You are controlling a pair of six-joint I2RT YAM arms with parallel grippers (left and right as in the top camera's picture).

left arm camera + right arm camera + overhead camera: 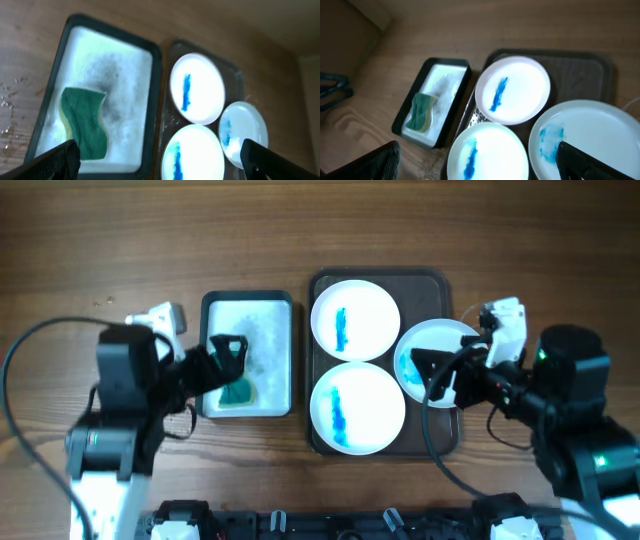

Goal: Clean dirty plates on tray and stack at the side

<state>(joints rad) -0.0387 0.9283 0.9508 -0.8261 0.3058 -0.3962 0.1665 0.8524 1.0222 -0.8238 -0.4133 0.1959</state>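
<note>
Left claw (228, 360) held wide open, empty, over sponge (238, 392) in basin (260, 330). Right claw (428, 375) held wide open, empty, over right plate (440, 338). Near plate (365, 415), far plate (365, 315) laid on tray (435, 288); tray long axis set near-to-far on bench (120, 240), blue streaks (340, 328) aligned likewise.

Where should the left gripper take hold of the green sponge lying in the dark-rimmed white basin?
Probably across the middle of the green wavy-edged sponge, pinching its two long sides and coming straight down from above. It lies flat, green face up, on the foamy floor of the dark-rimmed basin, whose raised walls would block a sideways approach. The open left gripper hangs over that basin.
</note>
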